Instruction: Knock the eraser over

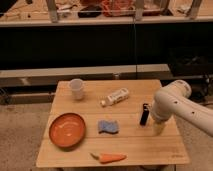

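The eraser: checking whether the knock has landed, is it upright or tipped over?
Upright: the eraser stands on end on the wooden table, taller than wide. The gripper hangs close beside it.

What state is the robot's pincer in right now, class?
Pincer: beside the standing eraser, on its right in the picture; open or closed cannot be told.
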